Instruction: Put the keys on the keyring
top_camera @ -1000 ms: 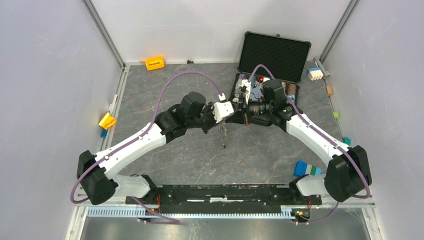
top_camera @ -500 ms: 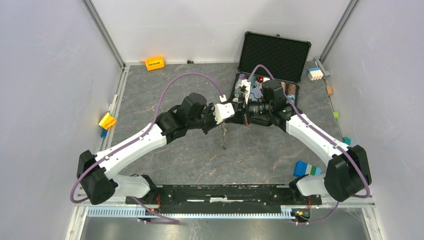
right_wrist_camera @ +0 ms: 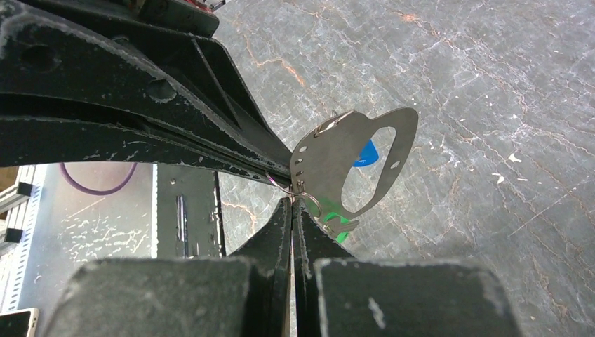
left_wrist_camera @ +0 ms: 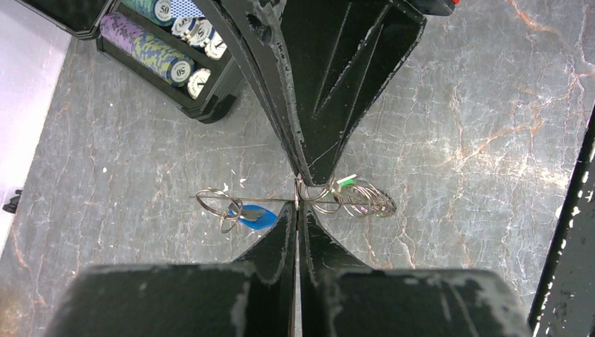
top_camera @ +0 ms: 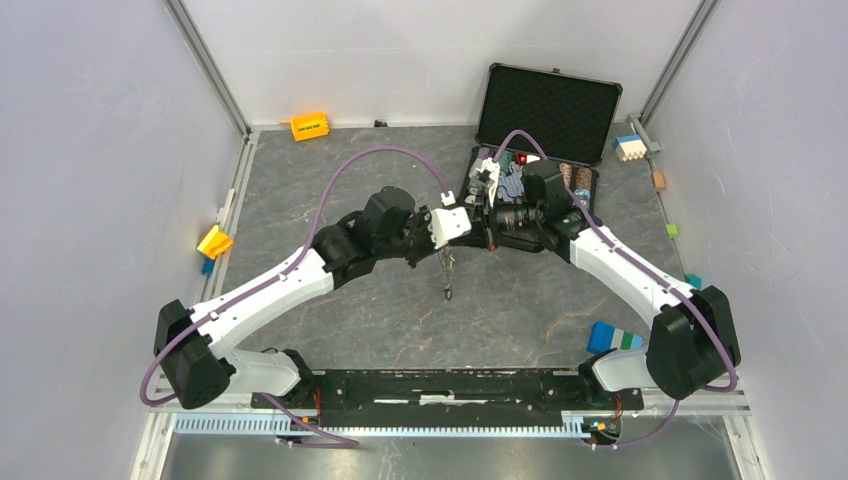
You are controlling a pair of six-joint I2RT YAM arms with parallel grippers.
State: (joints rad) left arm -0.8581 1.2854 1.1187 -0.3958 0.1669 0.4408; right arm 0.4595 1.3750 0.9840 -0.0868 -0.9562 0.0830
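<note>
The keyring (right_wrist_camera: 393, 151) is a flat silver oval loop held above the table. In the left wrist view it shows edge-on as a thin line (left_wrist_camera: 245, 200). My left gripper (left_wrist_camera: 297, 201) is shut on its edge. My right gripper (right_wrist_camera: 295, 198) is shut on a small wire ring (right_wrist_camera: 313, 203) at the loop's rim, fingertip to fingertip with the left. A green tag (right_wrist_camera: 335, 230) and a small grey flat piece, perhaps a key, hang by that ring. Several small rings (left_wrist_camera: 368, 199) and a blue tag (left_wrist_camera: 254, 216) hang from the loop. In the top view the bunch (top_camera: 446, 272) dangles below both grippers.
An open black case (top_camera: 548, 100) with poker chips (left_wrist_camera: 151, 53) stands just behind the grippers. An orange block (top_camera: 309, 125) lies at the back, a yellow one (top_camera: 214, 241) at the left edge and a blue, green and white block (top_camera: 613, 337) near the right arm's base.
Almost nothing. Both wrists have stayed about where they were, still pinched together on the keyring, which hangs as before.
</note>
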